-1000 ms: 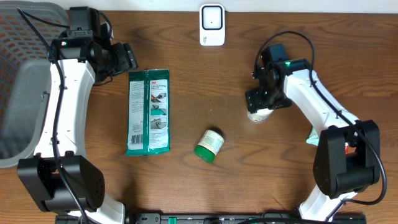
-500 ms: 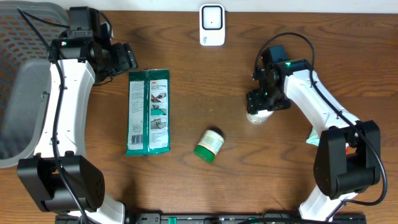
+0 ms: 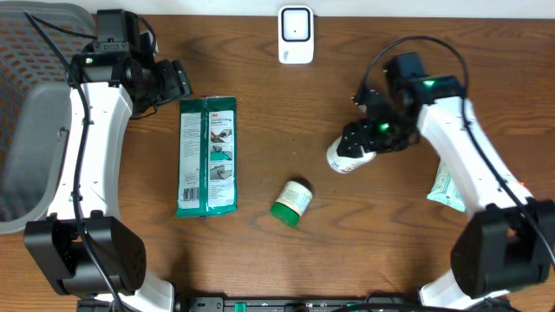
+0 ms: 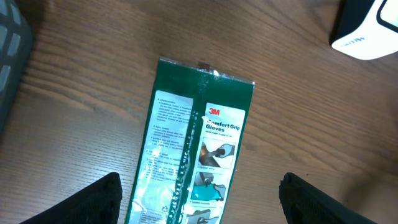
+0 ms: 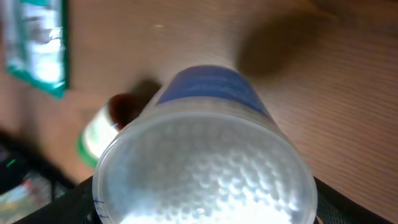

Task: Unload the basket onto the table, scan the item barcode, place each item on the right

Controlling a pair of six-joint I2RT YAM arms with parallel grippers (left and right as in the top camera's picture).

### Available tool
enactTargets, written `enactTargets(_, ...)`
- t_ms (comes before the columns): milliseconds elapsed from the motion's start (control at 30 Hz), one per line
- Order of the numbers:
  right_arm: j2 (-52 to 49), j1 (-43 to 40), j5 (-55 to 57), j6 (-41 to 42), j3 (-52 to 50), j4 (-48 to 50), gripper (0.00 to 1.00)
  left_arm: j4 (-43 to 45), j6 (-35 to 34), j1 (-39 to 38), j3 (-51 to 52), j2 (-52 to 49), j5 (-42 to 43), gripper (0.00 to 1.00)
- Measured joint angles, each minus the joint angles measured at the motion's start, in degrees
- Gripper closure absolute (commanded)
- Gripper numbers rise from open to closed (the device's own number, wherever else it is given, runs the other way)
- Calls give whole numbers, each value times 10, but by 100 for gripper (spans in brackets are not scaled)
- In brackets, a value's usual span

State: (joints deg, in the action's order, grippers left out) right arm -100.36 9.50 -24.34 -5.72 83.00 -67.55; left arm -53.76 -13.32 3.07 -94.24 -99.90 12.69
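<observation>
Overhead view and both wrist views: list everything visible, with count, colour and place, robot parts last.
gloves packet: one, green, flat on the table, left of centre
small jar: one, green and white, on its side near centre
white container: one, white with blue label, tilted in the right pincer
scanner: one, white, far edge, centre
pouch: one, teal, right side, partly under the right arm
basket: one, grey mesh, left edge
table: one, brown wood
left pincer: black, open, above the gloves packet's top end
right pincer: black, closed on the white container
</observation>
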Motion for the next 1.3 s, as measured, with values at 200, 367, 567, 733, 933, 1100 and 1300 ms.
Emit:
enactTargets(200, 2, -50, -99, -116, 1, -42, 44, 0, 0, 0, 0, 0, 0, 20)
enactTargets(367, 2, -67, -151, -211, 1, -63, 43, 0, 0, 0, 0, 0, 0, 20)
enactTargets(567, 2, -67, -179, -330, 1, -83, 41, 0, 0, 0, 0, 0, 0, 20)
enactTargets(733, 2, -67, -190, -421, 1, -102, 41, 0, 0, 0, 0, 0, 0, 20)
enactTargets(933, 2, -67, -196, -486, 1, -113, 40, 0, 0, 0, 0, 0, 0, 20)
enactTargets(1100, 2, -67, -196, -522, 1, -115, 40, 0, 0, 0, 0, 0, 0, 20)
enactTargets(1300, 2, -67, -195, -534, 1, -115, 53, 0, 0, 0, 0, 0, 0, 19)
